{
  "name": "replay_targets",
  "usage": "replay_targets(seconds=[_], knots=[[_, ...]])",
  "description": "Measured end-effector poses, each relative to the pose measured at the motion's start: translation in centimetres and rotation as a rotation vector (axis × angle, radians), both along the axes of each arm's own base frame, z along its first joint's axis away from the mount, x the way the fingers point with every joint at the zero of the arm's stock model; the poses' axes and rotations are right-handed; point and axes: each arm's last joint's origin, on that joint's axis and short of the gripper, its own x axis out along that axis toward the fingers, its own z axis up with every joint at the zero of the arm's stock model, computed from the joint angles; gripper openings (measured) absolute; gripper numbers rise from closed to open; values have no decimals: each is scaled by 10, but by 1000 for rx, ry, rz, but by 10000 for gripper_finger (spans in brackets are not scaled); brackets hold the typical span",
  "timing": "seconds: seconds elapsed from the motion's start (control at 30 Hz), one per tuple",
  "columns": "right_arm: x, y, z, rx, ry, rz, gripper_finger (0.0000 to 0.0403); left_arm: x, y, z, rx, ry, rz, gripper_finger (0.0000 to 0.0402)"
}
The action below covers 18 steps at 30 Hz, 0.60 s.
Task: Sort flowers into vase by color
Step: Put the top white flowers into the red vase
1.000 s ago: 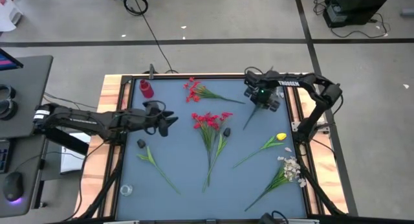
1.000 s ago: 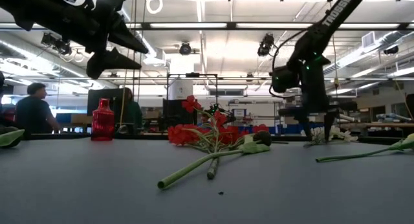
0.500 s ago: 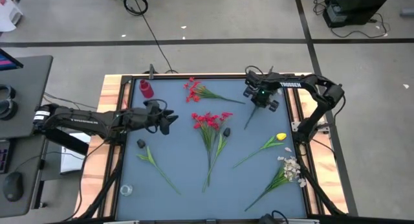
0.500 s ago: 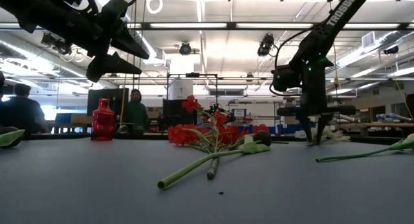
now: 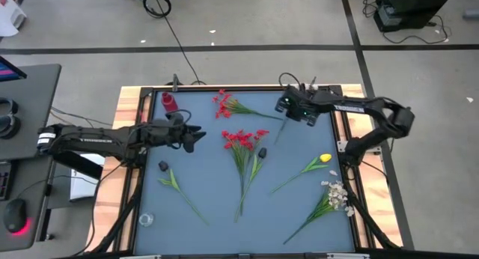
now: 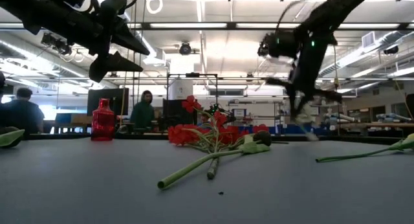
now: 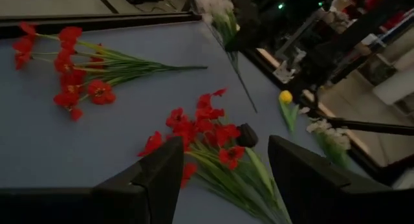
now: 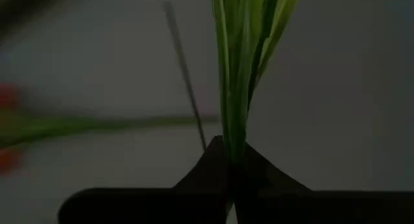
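Right tool [image 5: 290, 109] at the worktop's [image 5: 202, 180] far right, fingers clamped on a white flower's [image 8: 242, 62] green stem; left tool [image 5: 196, 135] agape, empty, hovering beside the red flowers [image 5: 241, 139].

2 people [image 6: 143, 109] stand behind the table [image 5: 206, 173]; cables [image 5: 159, 4] cross the floor.

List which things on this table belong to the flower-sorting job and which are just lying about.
Job:
- red flowers at centre, and a second red bunch behind them
- yellow flower
- white flowers
- sprig held by the right gripper
- red vase
- left gripper, open, hovering

Lying about:
- small clear cup
- small dark item
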Motion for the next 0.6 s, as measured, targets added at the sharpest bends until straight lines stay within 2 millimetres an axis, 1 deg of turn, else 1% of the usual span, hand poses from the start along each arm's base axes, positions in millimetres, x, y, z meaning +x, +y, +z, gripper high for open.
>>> replay_targets(seconds=[0.1, 0.27, 0.37, 0.43, 0.6], knots=[[14, 9, 17, -141, -122, 57, 9, -2, 5, 9, 23, 20, -2, 231], [49, 19, 44, -455, -349, 244, 9, -8, 14, 32, 128, 106, 10, 231], [67, 20, 55, -604, -398, 344, 9, -12, 21, 45, 168, 173, 28, 231], [80, 19, 63, -706, -416, 441, 9, -16, 25, 52, 166, 195, 29, 231], [118, 15, 87, -914, -477, 719, 8, -21, 33, 67, 151, 176, 37, 231]])
